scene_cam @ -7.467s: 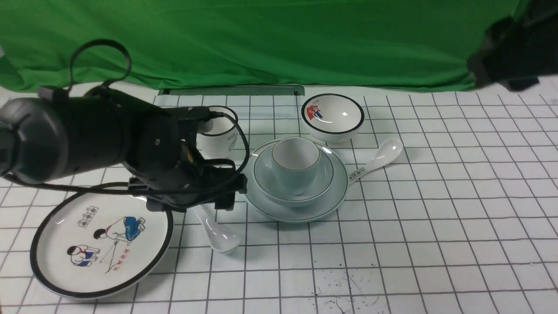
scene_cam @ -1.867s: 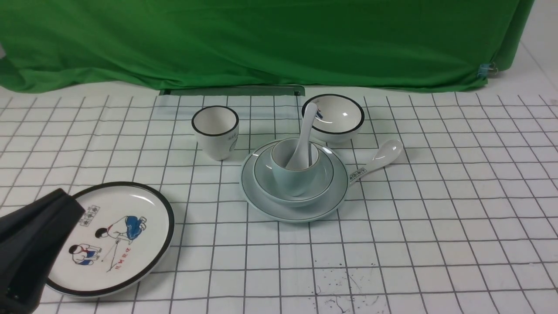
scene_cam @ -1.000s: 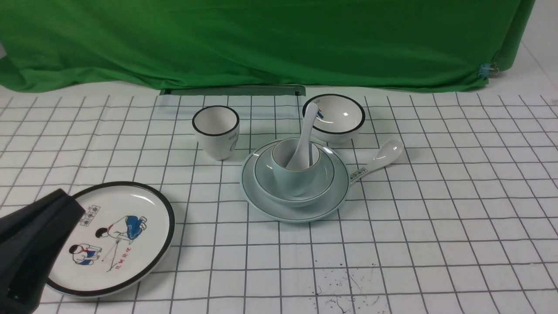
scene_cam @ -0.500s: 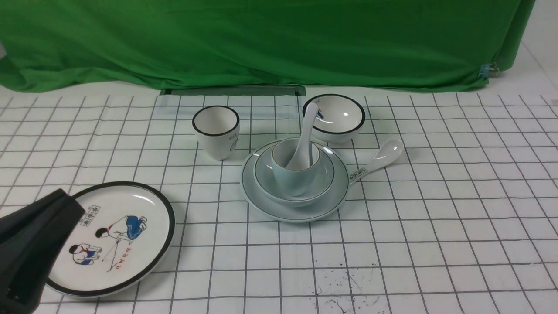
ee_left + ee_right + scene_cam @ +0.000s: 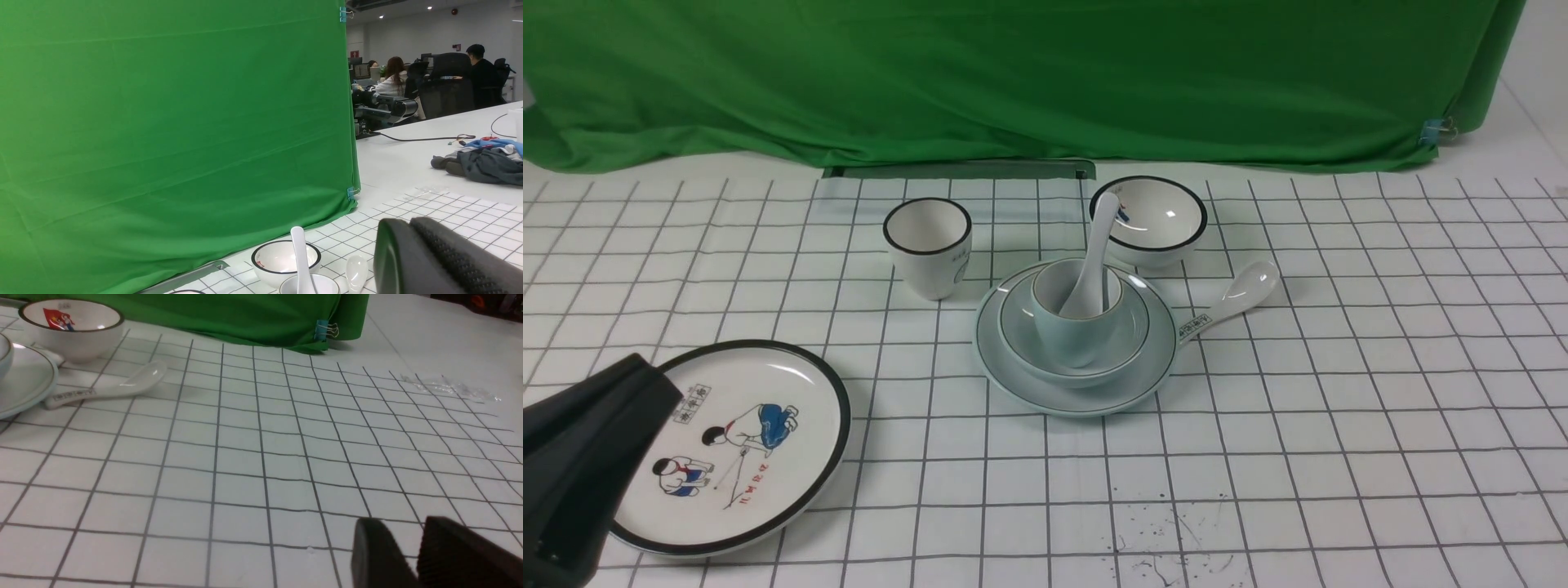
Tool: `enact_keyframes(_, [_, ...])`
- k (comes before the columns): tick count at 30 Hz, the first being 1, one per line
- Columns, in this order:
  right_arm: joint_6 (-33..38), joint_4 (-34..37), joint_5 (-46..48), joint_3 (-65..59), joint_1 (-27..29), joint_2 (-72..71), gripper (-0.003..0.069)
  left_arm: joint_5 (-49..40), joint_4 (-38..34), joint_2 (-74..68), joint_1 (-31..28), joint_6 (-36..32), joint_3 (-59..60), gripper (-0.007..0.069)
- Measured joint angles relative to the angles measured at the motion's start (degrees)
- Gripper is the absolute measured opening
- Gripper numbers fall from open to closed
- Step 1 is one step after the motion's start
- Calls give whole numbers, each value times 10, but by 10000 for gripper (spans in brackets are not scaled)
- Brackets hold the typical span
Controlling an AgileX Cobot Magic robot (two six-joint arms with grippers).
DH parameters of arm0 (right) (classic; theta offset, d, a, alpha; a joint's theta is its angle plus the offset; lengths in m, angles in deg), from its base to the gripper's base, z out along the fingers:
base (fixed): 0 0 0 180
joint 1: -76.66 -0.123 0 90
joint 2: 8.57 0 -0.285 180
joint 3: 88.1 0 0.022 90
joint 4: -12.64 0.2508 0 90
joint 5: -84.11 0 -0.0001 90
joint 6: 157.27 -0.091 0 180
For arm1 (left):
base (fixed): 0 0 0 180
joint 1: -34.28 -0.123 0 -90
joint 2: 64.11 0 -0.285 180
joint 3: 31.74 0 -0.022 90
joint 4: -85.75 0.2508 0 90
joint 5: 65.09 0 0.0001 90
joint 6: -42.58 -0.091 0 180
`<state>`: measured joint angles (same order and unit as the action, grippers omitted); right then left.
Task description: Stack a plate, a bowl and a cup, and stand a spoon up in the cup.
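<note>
Jaws, left: finger tips close side by side at the lower right of the left wrist view, no gap visible between them, nothing held; read as together, idle. Jaws, right: two dark finger tips at the lower right of the right wrist view with only a narrow slit between them, nothing held; whether fully together, cannot tell. Left arm: dark bulk in the lower left corner of the front view, overlapping the near edge of the cartoon plate; well apart from the stack.

Item 1, plate: pale blue-green, flat on the counter, centre of frame. Item 2, bowl: seated on the plate. Item 3, cup: upright inside the bowl. Item 4, spoon: scoop down in the cup, handle rising toward the upper right and leaning on the rim.

Not of the set: black-rimmed cup, left of and behind the stack; cartoon bowl, behind the stack; printed spoon, lying on the counter right of the plate, its handle end at the plate's rim.

Step in hand: judged the last, all four pieces stacked and the spoon standing unaided. Next move: judged none beyond keeping both arms clear of the stack; a knock to the leaning handle could tip the spoon out.
</note>
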<state>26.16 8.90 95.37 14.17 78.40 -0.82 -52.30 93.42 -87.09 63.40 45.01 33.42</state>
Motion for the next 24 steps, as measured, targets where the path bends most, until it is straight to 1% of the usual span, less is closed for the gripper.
enact_keyframes(21, [-6,0,10,0,0,0,239,7,0,6,0,-1,6,-31])
enact_keyframes(23, [-6,0,10,0,0,0,239,7,-2,29,-11,-10,23,-31])
enact_keyframes(24, [-6,0,11,0,0,0,240,1,-14,46,-30,-13,35,-31])
